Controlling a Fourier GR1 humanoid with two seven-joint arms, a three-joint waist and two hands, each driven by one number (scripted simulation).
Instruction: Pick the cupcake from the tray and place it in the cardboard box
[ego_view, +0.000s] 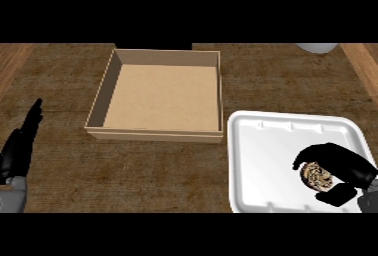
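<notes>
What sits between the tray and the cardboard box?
Nothing: in the head view only a narrow strip of bare counter separates the tray from the cardboard box. The cupcake is on the tray, in the right hand.

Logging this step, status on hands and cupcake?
Right hand curled round cupcake, over tray. Left hand open at left edge. Box holds nothing.

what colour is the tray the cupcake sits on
White. The tray shows plainly in the head view, with the right hand curled round the cupcake on it.
</notes>
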